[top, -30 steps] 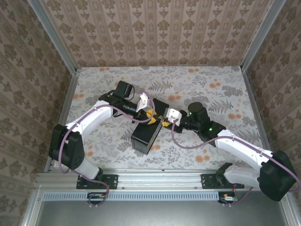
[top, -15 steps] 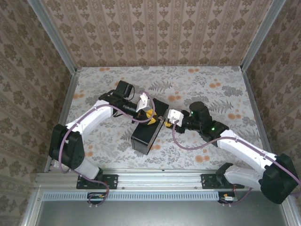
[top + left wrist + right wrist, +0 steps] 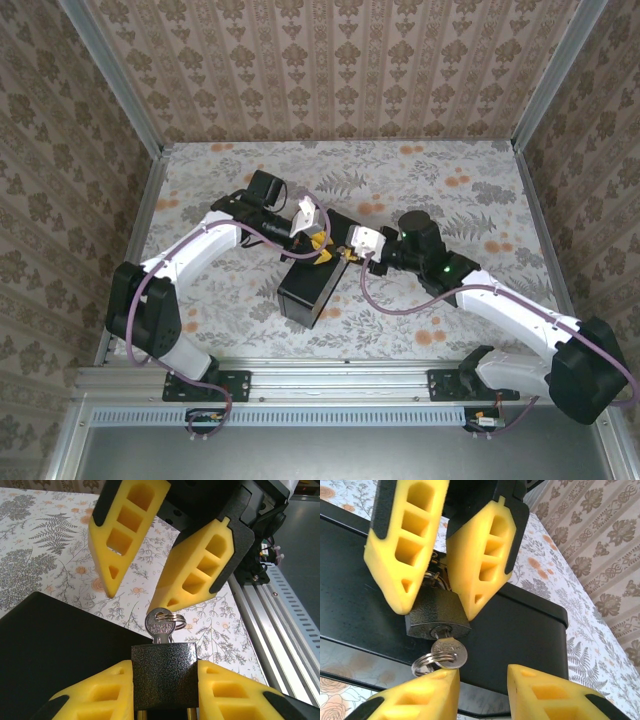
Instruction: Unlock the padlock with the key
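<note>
My left gripper (image 3: 165, 680) is shut on the dark textured padlock (image 3: 164, 672), one yellow finger on each side of its body, just above the black box (image 3: 55, 640). The key (image 3: 160, 626) sits in the padlock's keyhole, with a small split ring on its silver head. In the right wrist view the key (image 3: 451, 651) hangs below the padlock (image 3: 437, 617). There my right gripper (image 3: 482, 672) is open. Its left fingertip touches the key head and ring, and the gap between the fingers holds nothing. From above, both grippers (image 3: 318, 243) (image 3: 350, 252) meet over the box (image 3: 310, 285).
The box lies on the floral table surface (image 3: 450, 200), roughly mid-table. An aluminium rail (image 3: 270, 610) runs along the near edge by the arm bases. Patterned walls (image 3: 330, 70) close in the back and sides.
My right gripper has crept a little left and farther toward the padlock, and its jaws have narrowed slightly. The left arm holds the padlock still.
</note>
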